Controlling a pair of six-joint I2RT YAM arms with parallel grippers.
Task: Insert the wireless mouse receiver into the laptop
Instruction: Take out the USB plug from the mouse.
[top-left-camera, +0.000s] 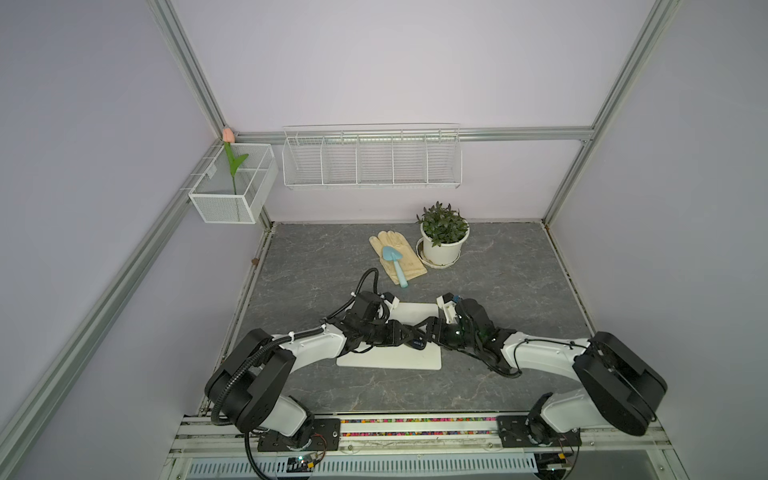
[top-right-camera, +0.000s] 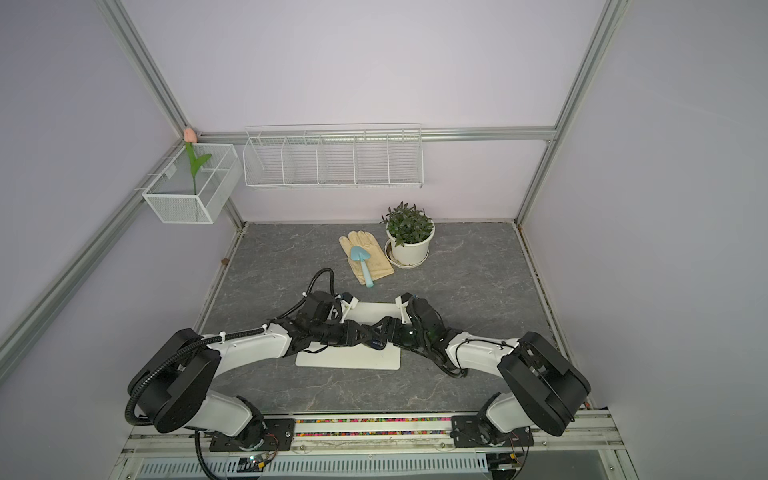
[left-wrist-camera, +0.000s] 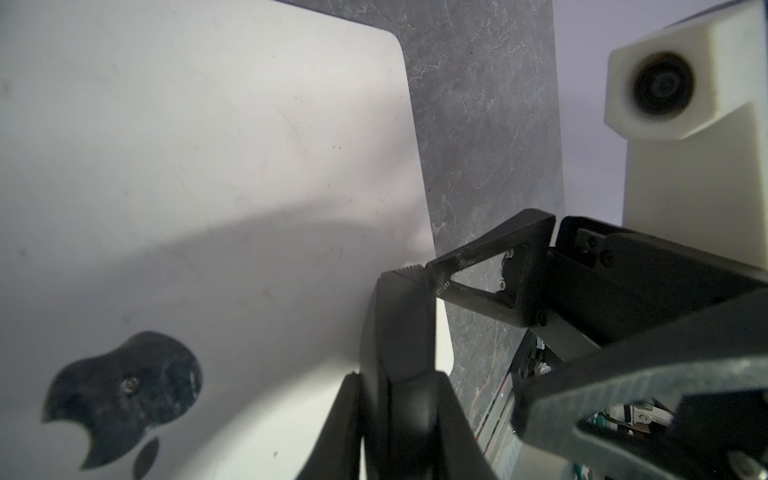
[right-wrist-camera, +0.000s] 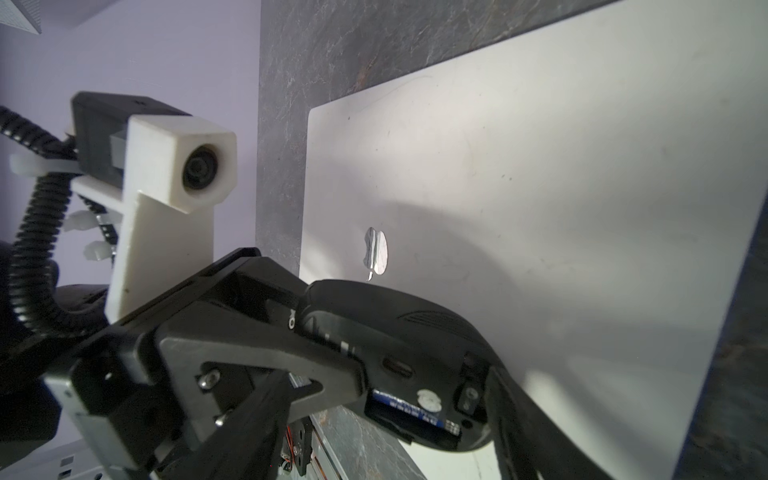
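Where the two arms meet over the laptop, the left pincer (left-wrist-camera: 399, 374) is clamped tight on the wireless mouse (left-wrist-camera: 399, 316), with a finger on each flank of its black shell. The right pincer (left-wrist-camera: 473, 338) stands wide. One fingertip (left-wrist-camera: 457, 259) touches the mouse's end and the other finger is apart from it, so I cannot make out that it has hold of anything. In the right wrist view the mouse's underside faces the camera, its bay uncovered and a blue battery (right-wrist-camera: 405, 407) showing.

The mouse hangs over the closed laptop (top-left-camera: 390, 360), near the lid's right short edge and rounded corner, with the apple logo (right-wrist-camera: 376, 253) just beside it. The laptop lies flat in the middle of the bench (top-left-camera: 519, 282), its long edges about parallel to the front rail (top-left-camera: 415, 427). Bare grey surface runs along both short edges and the near edge. Beyond the far edge, near but apart, lie a glove (top-left-camera: 413, 262) with a blue trowel (top-left-camera: 390, 254) on it, and a potted plant (top-left-camera: 442, 226) in its saucer.
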